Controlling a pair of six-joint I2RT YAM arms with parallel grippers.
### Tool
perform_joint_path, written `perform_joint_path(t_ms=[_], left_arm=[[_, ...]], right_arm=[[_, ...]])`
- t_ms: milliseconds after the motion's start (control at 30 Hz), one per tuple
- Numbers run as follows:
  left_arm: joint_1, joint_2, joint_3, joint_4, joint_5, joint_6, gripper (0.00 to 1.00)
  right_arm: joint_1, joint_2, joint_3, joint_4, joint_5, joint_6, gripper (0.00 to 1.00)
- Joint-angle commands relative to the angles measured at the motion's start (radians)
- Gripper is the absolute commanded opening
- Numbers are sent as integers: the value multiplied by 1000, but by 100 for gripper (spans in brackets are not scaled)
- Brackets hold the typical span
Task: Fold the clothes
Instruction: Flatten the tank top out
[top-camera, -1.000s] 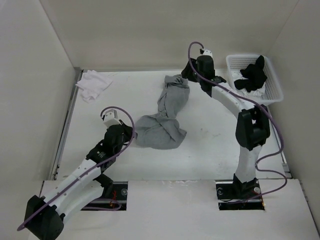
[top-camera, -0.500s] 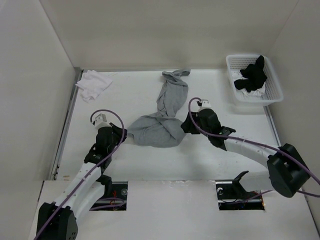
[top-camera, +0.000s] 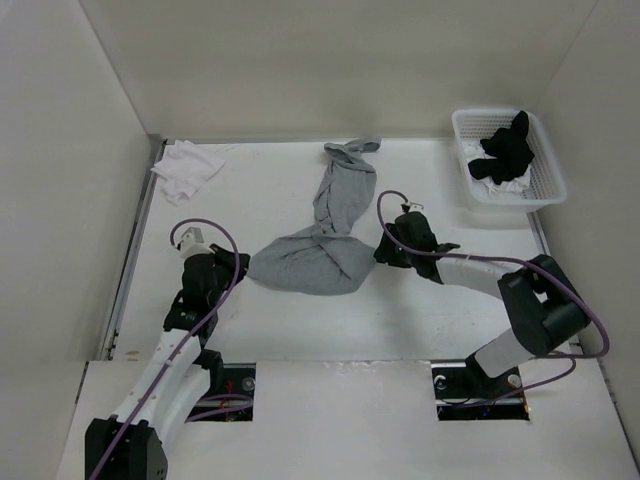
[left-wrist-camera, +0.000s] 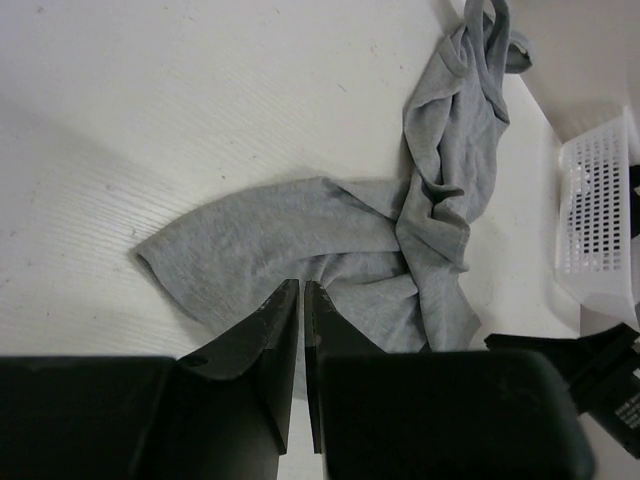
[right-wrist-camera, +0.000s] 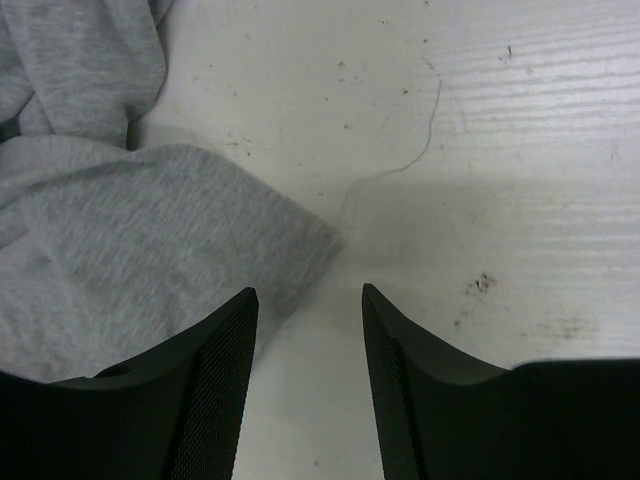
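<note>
While the right gripper (right-wrist-camera: 307, 291) gapes beside the tank top (right-wrist-camera: 110, 240), the basket (top-camera: 515, 212) beyond it holds a black garment (top-camera: 505, 150). The left gripper (left-wrist-camera: 301, 290) is clenched.

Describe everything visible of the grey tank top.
The tank top is heather-grey soft knit, crumpled on the white table: a bunched wide part in front, a twisted narrow length running back to its straps. The left gripper hovers empty by its near edge; the right gripper hangs open over one corner.
</note>
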Motion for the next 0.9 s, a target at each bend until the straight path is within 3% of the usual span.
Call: perform_joint_path(t_ms=[0,267,400,567,733,867], left_arm=[[5,8,21,79,35,-11,7],[2,74,21,70,15,44,12],[22,140,12,18,-62,38,32],[38,171,12,8,-106,43,47],[58,236,12,39,-108,47,47],[54,335,23,70,-105,49,46]], right_arm=[[6,43,70,12,3,-4,49],[7,98,137,-51,34,-10,46],[7,118,153,-83,40,-27,46],[7,142,160,-88,24,-25,43],[7,158,150,-53,17,-15,21],[6,127,105,0,17,2,10]])
